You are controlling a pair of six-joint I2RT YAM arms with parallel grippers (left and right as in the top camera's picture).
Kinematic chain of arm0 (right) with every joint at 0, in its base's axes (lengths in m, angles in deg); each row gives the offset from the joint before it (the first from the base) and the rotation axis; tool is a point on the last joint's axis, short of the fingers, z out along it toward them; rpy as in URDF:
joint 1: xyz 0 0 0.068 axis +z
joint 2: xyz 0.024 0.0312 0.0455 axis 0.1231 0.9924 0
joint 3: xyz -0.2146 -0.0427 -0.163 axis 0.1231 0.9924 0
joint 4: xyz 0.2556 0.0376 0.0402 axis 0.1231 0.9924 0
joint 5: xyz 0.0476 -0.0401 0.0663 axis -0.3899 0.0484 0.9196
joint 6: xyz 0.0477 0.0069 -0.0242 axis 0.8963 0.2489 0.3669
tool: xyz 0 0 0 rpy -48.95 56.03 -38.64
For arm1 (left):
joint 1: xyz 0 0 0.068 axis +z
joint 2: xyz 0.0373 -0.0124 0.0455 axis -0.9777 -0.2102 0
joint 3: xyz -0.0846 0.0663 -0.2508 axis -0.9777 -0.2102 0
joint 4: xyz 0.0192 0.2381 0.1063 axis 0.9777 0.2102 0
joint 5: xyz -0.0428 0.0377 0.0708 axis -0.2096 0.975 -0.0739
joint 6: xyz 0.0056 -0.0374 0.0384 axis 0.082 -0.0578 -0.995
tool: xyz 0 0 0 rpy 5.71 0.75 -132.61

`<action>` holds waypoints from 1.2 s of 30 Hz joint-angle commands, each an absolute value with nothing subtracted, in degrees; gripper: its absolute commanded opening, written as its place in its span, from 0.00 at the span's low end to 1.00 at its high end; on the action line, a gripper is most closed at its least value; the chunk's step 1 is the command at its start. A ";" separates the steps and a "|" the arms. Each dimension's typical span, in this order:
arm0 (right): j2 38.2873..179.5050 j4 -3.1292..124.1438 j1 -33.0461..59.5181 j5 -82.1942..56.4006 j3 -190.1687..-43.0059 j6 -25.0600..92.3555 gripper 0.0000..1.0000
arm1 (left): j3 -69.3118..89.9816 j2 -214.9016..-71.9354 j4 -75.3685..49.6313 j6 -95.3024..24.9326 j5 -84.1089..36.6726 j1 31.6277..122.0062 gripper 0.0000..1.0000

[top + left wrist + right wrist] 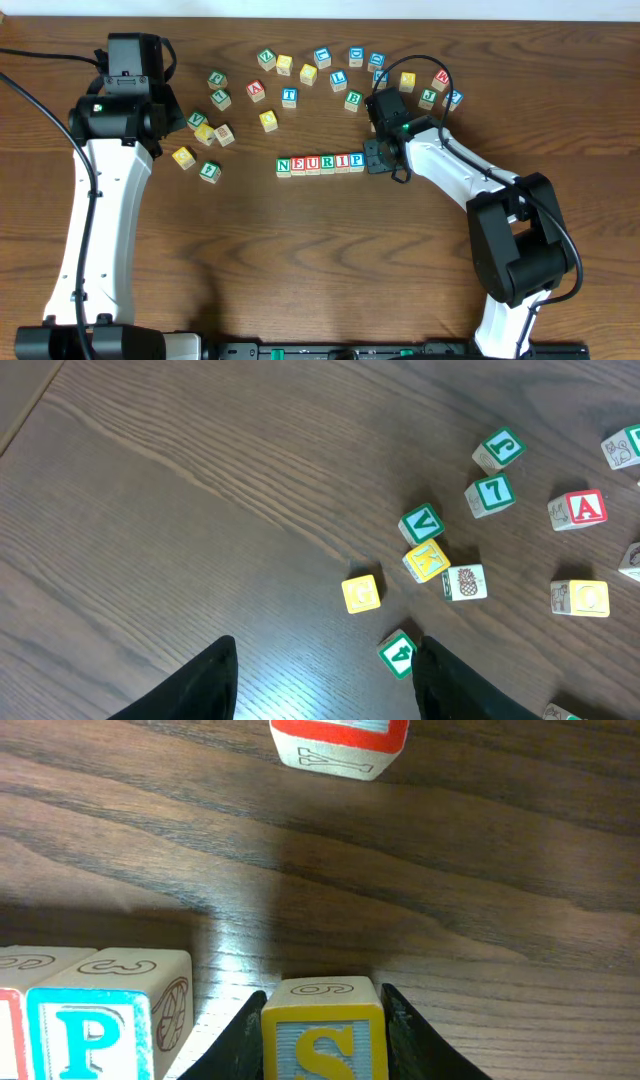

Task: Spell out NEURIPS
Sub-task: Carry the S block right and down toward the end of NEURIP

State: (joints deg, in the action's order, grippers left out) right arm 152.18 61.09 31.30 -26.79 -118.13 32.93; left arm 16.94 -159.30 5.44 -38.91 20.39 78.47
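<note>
- Plainly, the right arm reaches in from the near right edge of the worktop (320, 275). Its elbow is bent, its white forearm slopes toward the middle, and its wrist is tipped down at the right end of the lettered row (320, 163).
- The right pincer (323, 1010) has its two black fingers pressed against the left and right sides of the S cube (323, 1045). It is closed on the cube, which stands on the wood.
- The S cube is in line with the P cube (90, 1035), just to its right but not touching it, and one finger fills the gap between them.
- The left arm runs up the left side of the worktop, with its wrist over the far left corner, well apart from the row.
- The left pincer (325, 655) hangs above bare wood, its fingers standing apart with nothing between them.
- From overhead the row reads N, E, U, R, I, P in green, red, red, green, red and blue.
- The right wrist view shows a yellow S in a yellow frame and a blue P in a blue frame.
- Below the left wrist lie loose cubes: a green 4 (398, 653), a green V (421, 523), a yellow K (427, 560), a green 7 (491, 493), a red A (580, 510) and a pineapple drawing (464, 582).
- A red-edged cube (340, 745) lies beyond the S cube, and its letter cannot be read.
- The cubes are pale wood with softly rounded edges and outline drawings on their side faces.
- The worktop is dark brown with a strong grain and a slight sheen.
</note>
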 commanded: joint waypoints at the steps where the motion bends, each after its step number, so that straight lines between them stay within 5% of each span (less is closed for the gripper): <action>1: 152.49 61.09 30.84 -26.55 -117.91 33.63 0.30 | 16.91 -158.69 5.55 -39.61 21.07 78.60 0.55; 36: 139.88 72.71 26.93 -22.28 -125.28 35.40 0.38 | 16.91 -158.69 5.57 -39.61 20.87 78.60 0.55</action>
